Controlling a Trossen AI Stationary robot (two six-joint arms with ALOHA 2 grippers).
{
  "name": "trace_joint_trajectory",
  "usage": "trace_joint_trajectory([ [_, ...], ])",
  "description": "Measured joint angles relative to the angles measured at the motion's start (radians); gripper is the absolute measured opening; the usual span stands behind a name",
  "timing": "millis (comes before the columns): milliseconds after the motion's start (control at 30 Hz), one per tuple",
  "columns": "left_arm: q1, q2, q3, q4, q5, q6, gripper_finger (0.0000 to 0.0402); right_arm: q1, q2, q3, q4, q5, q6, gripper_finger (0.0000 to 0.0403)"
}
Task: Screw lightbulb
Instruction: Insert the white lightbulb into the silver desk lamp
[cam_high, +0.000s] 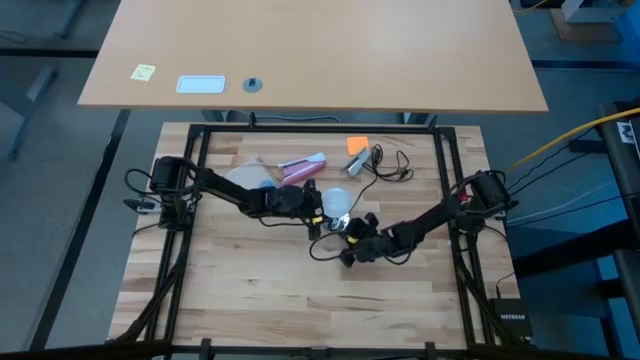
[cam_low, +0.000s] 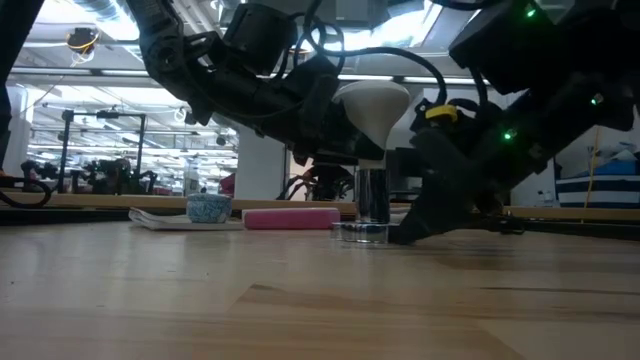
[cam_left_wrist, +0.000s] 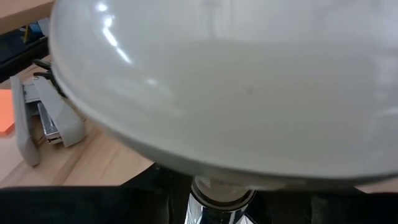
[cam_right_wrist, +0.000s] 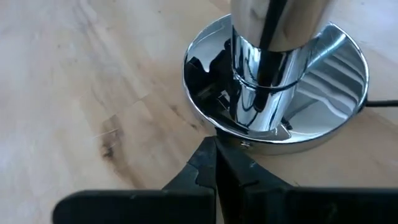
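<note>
Standing upright near the middle of the table (cam_high: 240, 300), with the lightbulb (cam_low: 374, 108) seated base-down in the top of the chrome socket (cam_low: 372, 200): globe up, screw base hidden where it met the socket's mouth. Judged to be mid-screwing, since bulb and socket shared one vertical line.

Reached in from its own side, the left gripper (cam_high: 318, 205), wrapped about the bulb's neck. Filled by frosted white in the left wrist view, so closed on the lightbulb by every sign, though the fingers themselves stayed out of sight. Held there, presumably, to turn the bulb down its thread.

Laid low against the wood, the right gripper (cam_right_wrist: 214, 163), fingers pressed together with no gap between them, tips set against the rim of the socket's round base and grasping nothing. Placed so, most likely, to brace the socket against spinning or sliding while the bulb turned.

Left behind the work and well clear: a pink-and-white tube (cam_low: 291, 217), a small patterned bowl (cam_low: 208, 208), an orange pad (cam_high: 357, 145), a grey stapler (cam_left_wrist: 37, 121).

Trailed away from the socket: a thin black cord (cam_high: 395, 168).
</note>
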Motion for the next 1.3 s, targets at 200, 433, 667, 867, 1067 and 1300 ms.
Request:
trace_joint_trajectory([
  [200, -0.004, -0.001, 0.001, -0.021, -0.010, -0.001, 0.0150, -0.002, 0.000, -0.001, -0.027, 0.054, 0.077, 0.0001],
  [433, -0.011, -0.001, 0.000, -0.024, -0.011, 0.012, 0.0150, -0.002, 0.000, -0.002, -0.047, 0.085, 0.109, 0.0001],
  [667, -0.012, -0.001, -0.001, -0.024, -0.006, 0.012, 0.0150, -0.002, 0.002, -0.005, -0.072, 0.167, 0.152, 0.0001],
  [867, -0.014, -0.001, -0.002, -0.027, 0.005, 0.012, 0.0150, -0.013, 0.003, -0.007, -0.077, 0.198, 0.152, 0.0001],
  [1067, -0.018, 0.000, -0.001, -0.023, 0.027, 0.008, 0.0150, -0.067, 0.003, -0.006, -0.058, 0.240, 0.148, 0.0001],
  [1300, -0.018, 0.001, 0.000, -0.016, 0.036, 0.005, 0.0150, -0.114, -0.016, -0.004, -0.038, 0.212, 0.039, 0.0001],
])
